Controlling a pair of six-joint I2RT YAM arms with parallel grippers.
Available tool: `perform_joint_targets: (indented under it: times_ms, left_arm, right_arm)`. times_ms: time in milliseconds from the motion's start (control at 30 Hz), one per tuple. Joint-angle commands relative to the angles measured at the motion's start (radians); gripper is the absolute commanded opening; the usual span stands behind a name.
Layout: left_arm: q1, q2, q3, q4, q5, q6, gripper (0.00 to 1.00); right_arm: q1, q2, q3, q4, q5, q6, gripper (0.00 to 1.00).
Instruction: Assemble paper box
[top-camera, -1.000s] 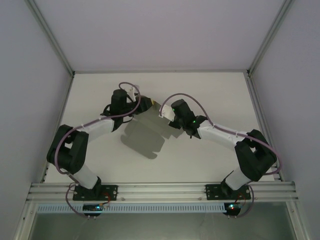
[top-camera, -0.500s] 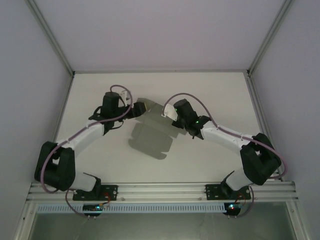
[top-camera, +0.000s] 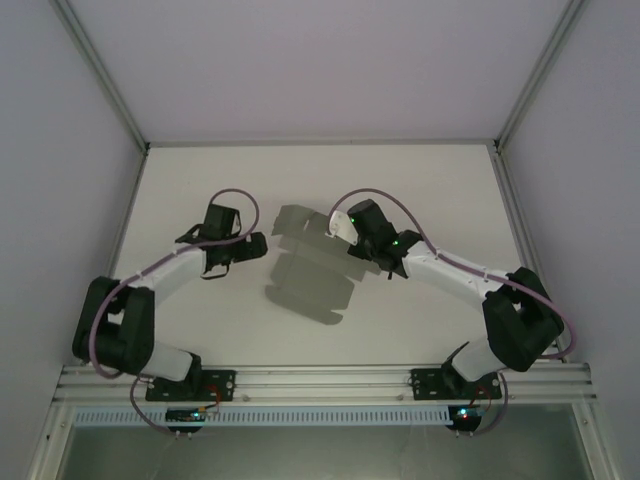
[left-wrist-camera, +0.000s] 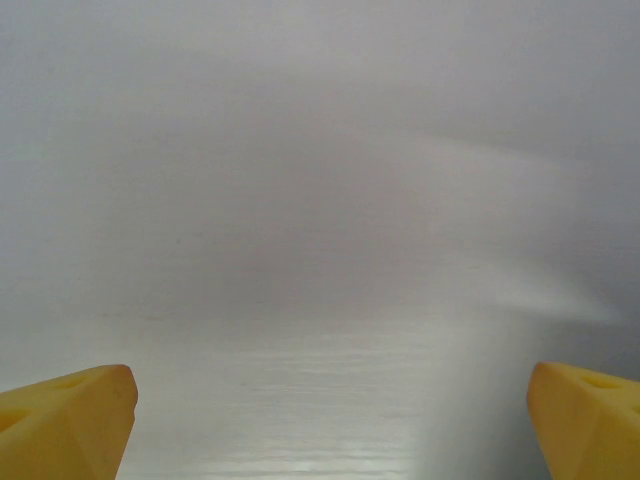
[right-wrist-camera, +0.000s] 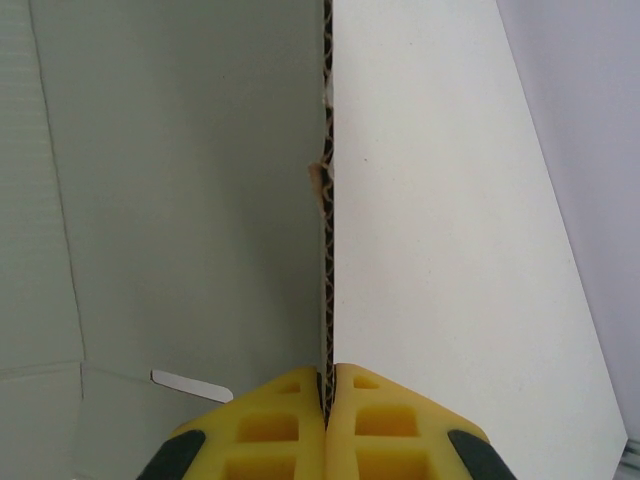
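Note:
The paper box (top-camera: 305, 275) is a grey cardboard sheet with flaps, lying mid-table between the two arms. My right gripper (top-camera: 340, 228) is shut on its far right edge. In the right wrist view the yellow fingers (right-wrist-camera: 270, 425) of that gripper (right-wrist-camera: 327, 375) clamp the paper box's corrugated edge (right-wrist-camera: 325, 250), seen edge-on, with a grey panel to the left of it. My left gripper (top-camera: 256, 246) stands open, just left of the box and apart from it. In the left wrist view its yellow fingertips (left-wrist-camera: 65, 420) are far apart, with nothing between them in the left gripper (left-wrist-camera: 330, 390).
The white table (top-camera: 420, 320) has plain walls on three sides. An aluminium rail (top-camera: 320, 380) with both arm bases runs along the near edge. Bare table lies to the left and right of the box.
My left gripper has opened, let go of the box's far left flap and drawn back to the left. The box has settled lower. The right gripper stays shut on its edge.

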Motion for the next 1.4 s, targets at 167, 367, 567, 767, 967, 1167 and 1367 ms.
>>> perform_joint_targets:
  times_ms: [167, 367, 567, 767, 967, 1167, 1367]
  left_arm:
    - [-0.001, 0.058, 0.007, 0.128, 0.120, 0.065, 1.00]
    - [-0.002, 0.039, -0.066, 0.300, 0.307, 0.076, 1.00]
    - [-0.005, -0.005, -0.126, 0.410, 0.414, 0.064, 0.98]
    - [0.037, -0.096, -0.182, 0.442, 0.396, 0.017, 0.80]
    - [0.153, -0.143, -0.241, 0.497, 0.491, -0.052, 0.79]
    - [0.170, -0.100, -0.271, 0.724, 0.734, -0.074, 0.69]
    - [0.165, 0.012, -0.274, 0.926, 0.846, -0.165, 0.47]
  right_arm:
    - [-0.006, -0.022, 0.032, -0.014, -0.029, 0.041, 0.00]
    - [-0.015, -0.033, 0.016, 0.022, -0.082, 0.088, 0.00]
    - [-0.026, -0.048, 0.005, 0.045, -0.132, 0.120, 0.00]
    - [-0.034, -0.051, 0.009, 0.010, -0.125, 0.120, 0.00]
    - [-0.062, -0.058, 0.019, -0.050, -0.186, 0.126, 0.00]
    - [-0.079, -0.058, 0.032, -0.079, -0.268, 0.152, 0.00]
    - [-0.110, -0.057, 0.067, -0.108, -0.339, 0.223, 0.00]
